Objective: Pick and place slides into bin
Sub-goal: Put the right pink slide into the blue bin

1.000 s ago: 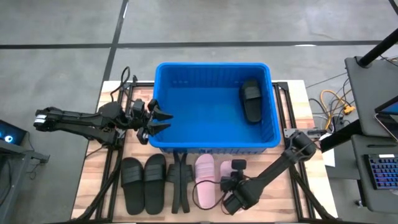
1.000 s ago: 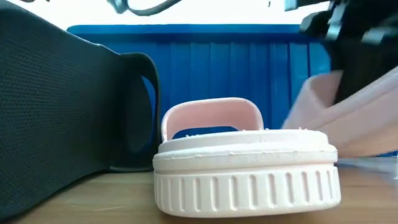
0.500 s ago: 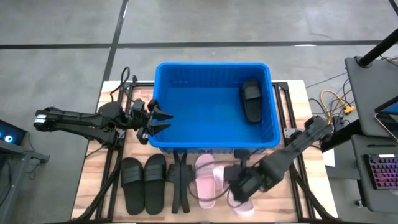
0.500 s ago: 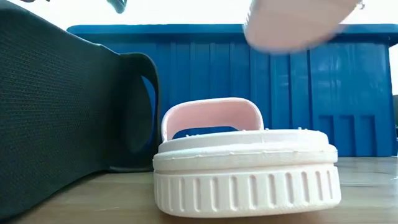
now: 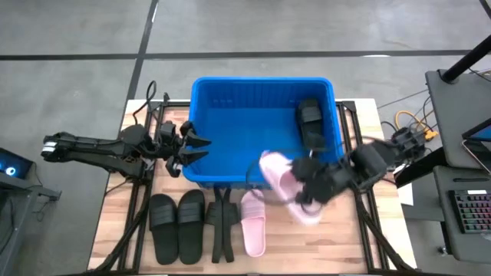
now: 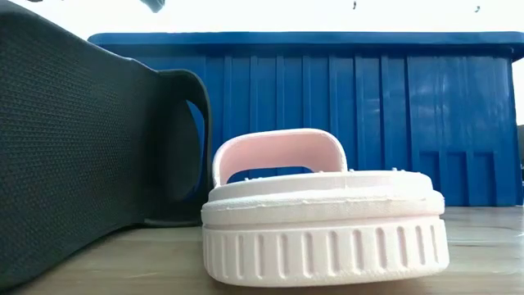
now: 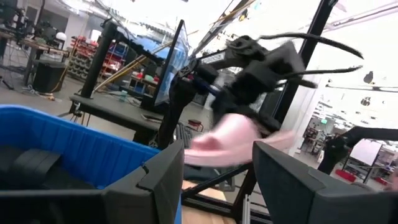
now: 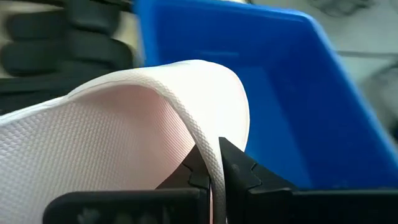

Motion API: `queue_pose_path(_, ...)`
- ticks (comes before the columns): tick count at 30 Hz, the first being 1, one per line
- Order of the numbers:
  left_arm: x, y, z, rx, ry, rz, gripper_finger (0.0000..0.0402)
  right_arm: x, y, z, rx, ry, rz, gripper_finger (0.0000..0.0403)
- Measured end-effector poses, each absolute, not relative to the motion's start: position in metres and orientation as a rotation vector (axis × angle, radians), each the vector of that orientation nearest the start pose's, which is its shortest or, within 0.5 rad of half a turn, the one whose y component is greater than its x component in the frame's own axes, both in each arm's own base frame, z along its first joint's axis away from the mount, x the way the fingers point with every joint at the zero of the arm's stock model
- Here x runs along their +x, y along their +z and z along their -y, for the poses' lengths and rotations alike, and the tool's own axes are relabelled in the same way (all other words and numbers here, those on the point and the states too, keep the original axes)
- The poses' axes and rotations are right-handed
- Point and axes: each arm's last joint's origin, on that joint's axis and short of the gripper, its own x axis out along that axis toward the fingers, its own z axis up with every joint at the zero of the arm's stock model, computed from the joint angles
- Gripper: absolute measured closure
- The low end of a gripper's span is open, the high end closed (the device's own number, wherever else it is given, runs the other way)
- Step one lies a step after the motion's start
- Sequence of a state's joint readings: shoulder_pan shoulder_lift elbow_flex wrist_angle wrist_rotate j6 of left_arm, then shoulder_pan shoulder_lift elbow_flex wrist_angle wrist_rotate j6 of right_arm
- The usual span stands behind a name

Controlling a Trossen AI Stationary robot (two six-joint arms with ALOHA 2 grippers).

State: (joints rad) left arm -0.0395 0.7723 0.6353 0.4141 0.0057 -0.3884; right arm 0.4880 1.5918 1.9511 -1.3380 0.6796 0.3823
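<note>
The blue bin (image 5: 230, 130) stands at the table's far middle with one black slide (image 5: 309, 123) lying in its right end. My right gripper (image 5: 307, 182) is shut on a pale pink slide (image 5: 282, 184), held in the air above the bin's near rim. The other pink slide (image 5: 254, 228) lies sole-down on the table before the bin, close in the low view (image 6: 323, 213). Two black slides (image 5: 177, 225) lie side by side to its left. My left gripper (image 5: 193, 146) is open and empty at the bin's left near corner. My right gripper pinches the pink slide's wide strap at its edge (image 8: 215, 155) between its two fingers, one on the strap's inner face and one on its outer face. It is a single layer. The slide is lifted clear of the table and tilted, partly over the bin's near rim.
A black slide (image 6: 82, 139) fills the left of the low view, with the bin's ribbed near wall (image 6: 368, 106) behind. Dark frame bars run along the table's left and right. A desk with cables and a keyboard stands beyond the table's right edge.
My right gripper has risen from the table's near right and gone toward the far edge, to the bin's near rim. It carries the pink slide, which was lying on the table and is now lifted clear and tilted.
</note>
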Motion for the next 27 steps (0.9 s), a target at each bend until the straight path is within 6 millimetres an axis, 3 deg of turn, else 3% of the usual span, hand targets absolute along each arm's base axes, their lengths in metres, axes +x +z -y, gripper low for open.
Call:
queue_pose_path(5,0.175,0.34,0.007,-0.391,-0.086,0.264,0.0226,0.252,0.435,-0.071,-0.241,-0.444,-0.845,0.0394)
queue_pose_path(10,0.176,0.339,0.004,-0.403,0.001,0.276,0.0226,0.256,0.418,-0.025,-0.319,-0.541,-0.964,0.0394)
queue_pose_path(15,0.176,0.339,0.003,-0.408,0.047,0.285,0.0226,0.267,0.385,0.024,-0.418,-0.576,-1.115,0.0394)
queue_pose_path(21,0.175,0.339,0.0,-0.418,0.131,0.301,0.0226,0.284,0.339,0.069,-0.509,-0.514,-1.056,0.0394)
queue_pose_path(27,0.174,0.34,0.0,-0.42,0.146,0.307,0.0226,0.282,0.291,0.112,-0.533,-0.609,-1.076,0.0394)
